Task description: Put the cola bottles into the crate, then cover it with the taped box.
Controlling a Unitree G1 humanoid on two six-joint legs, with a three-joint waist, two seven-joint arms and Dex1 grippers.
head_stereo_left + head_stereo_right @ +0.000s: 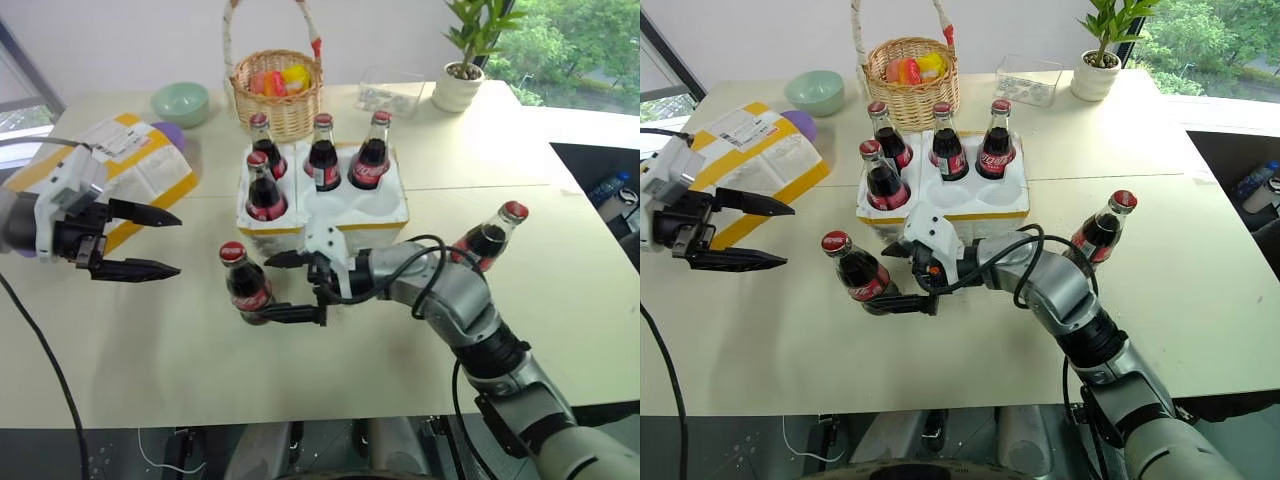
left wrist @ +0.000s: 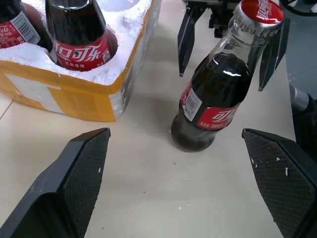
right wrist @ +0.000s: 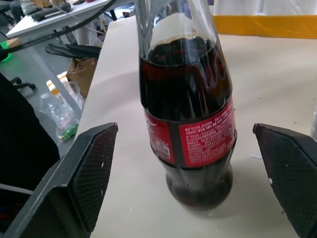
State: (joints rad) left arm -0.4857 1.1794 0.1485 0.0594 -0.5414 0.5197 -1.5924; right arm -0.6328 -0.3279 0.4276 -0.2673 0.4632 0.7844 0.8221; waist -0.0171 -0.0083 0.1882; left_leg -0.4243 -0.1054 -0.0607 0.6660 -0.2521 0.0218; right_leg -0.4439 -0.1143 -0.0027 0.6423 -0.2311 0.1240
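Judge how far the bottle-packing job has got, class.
Done: four cola bottles stand in the crate. In hand: the right end effector, open, brackets a fifth bottle on the table, not yet gripped. Left: that bottle, the sixth bottle, then the taped box as cover.

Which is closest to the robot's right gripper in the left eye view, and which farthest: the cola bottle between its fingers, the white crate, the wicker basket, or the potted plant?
From the right gripper, nearest first:
1. Cola bottle, standing on the table between its open fingers.
2. Crate, just behind the gripper.
3. Wicker basket, behind the crate.
4. Potted plant, at the far right corner.
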